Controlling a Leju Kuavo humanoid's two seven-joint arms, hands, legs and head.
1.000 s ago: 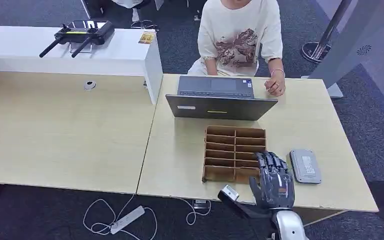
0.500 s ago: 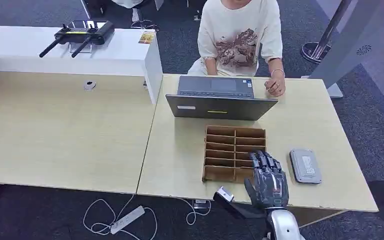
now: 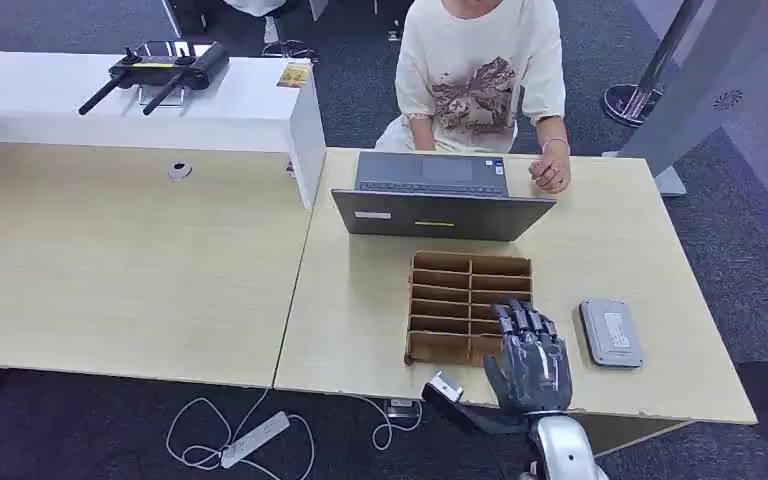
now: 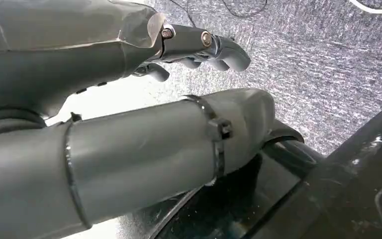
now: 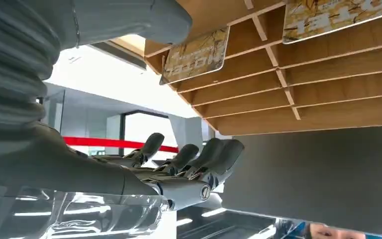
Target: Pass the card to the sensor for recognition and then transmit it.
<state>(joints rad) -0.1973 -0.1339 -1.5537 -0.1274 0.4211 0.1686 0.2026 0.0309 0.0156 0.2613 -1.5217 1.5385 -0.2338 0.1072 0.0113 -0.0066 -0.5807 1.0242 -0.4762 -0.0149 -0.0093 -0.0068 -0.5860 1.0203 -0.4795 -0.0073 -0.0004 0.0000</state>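
Right hand (image 3: 528, 358) hovers empty, fingers spread, over wooden divider tray (image 3: 455, 300) lower centre. Card (image 5: 195, 56) reading "HOTEL" stands in tray slot. Grey sensor (image 3: 610, 332) right of tray. Left hand (image 4: 129, 124) empty, fingers apart.

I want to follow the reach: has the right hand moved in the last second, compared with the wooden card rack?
Yes. The right hand has drifted toward the robot's left and slightly forward, away from the table's near edge, now covering more of the card rack's near right corner.

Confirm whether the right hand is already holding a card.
No. The right hand hovers over the wooden card rack with fingers spread and nothing in them; the cards sit in their slots.
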